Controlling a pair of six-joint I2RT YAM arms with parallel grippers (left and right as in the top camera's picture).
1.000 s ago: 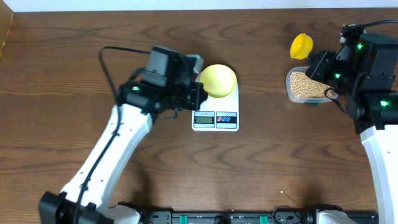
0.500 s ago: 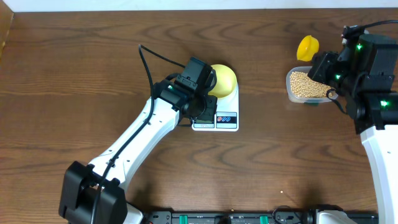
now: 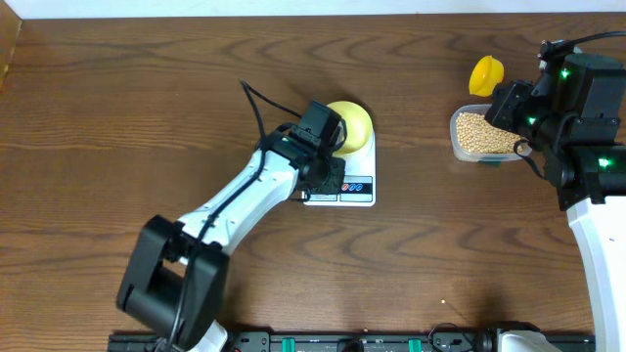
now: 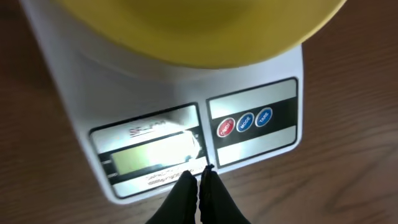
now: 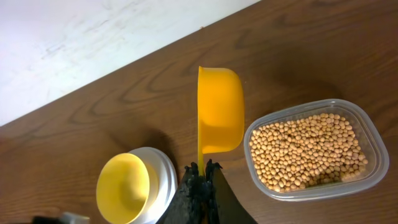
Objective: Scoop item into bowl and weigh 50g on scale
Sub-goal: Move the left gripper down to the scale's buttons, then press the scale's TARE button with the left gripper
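The pale yellow bowl (image 3: pixel 349 125) stands empty on the white scale (image 3: pixel 360 186); both also show in the left wrist view, bowl (image 4: pixel 205 31) and scale (image 4: pixel 186 124), and in the right wrist view, bowl (image 5: pixel 124 190). My left gripper (image 4: pixel 199 177) is shut and empty, its tips at the scale's front edge between the display (image 4: pixel 152 155) and the buttons (image 4: pixel 245 122). My right gripper (image 5: pixel 202 169) is shut on the handle of a bright yellow measuring spoon (image 5: pixel 219 115), held empty above the table near the beans (image 5: pixel 308 152) in their clear tub (image 3: pixel 481 135).
The clear tub's rim (image 5: pixel 373 134) lies at the table's right side. A white wall strip (image 5: pixel 93 43) runs behind the table's far edge. The left arm (image 3: pixel 245 210) stretches diagonally across the table's middle.
My left arm has swung right and down from beside the bowl to the scale's front panel. The right gripper with the spoon has barely moved.
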